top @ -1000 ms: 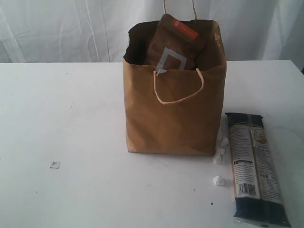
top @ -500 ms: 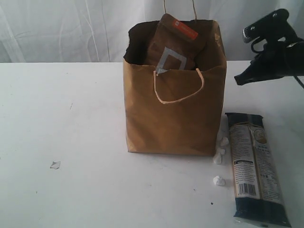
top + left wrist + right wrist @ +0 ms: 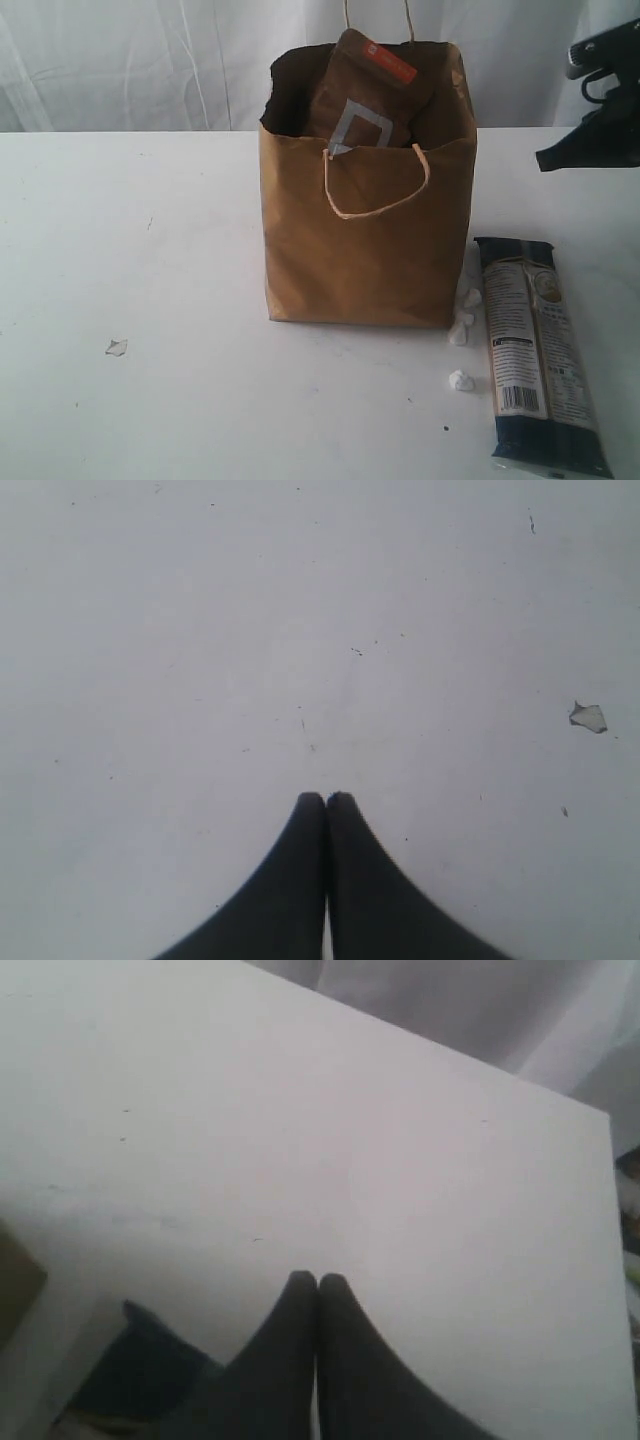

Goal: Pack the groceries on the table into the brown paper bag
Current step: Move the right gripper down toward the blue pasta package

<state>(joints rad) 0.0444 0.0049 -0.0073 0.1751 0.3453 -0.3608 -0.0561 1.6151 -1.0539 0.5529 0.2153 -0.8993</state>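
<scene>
The brown paper bag [image 3: 367, 235] stands upright mid-table, its cord handle hanging at the front. The brown foil pouch [image 3: 368, 95] with an orange-red strip sticks out of its top. The long dark pasta packet [image 3: 537, 352] lies flat on the white table [image 3: 150, 270] to the bag's right; its dark end shows in the right wrist view [image 3: 135, 1370]. My right gripper [image 3: 546, 160] hovers at the right edge, above and behind the packet, shut and empty [image 3: 318, 1280]. My left gripper [image 3: 326, 799] is shut and empty over bare table, and out of the exterior view. Other groceries are hidden.
Small white crumpled scraps [image 3: 461, 380] lie between the bag and the packet. A tiny pale flake [image 3: 116, 347] sits on the left of the table, also in the left wrist view as a flake [image 3: 588, 717]. White curtains hang behind.
The right arm came into view from the right edge half a second ago, then drew back rightward and a little up. Bag, pouch and packet have not moved.
</scene>
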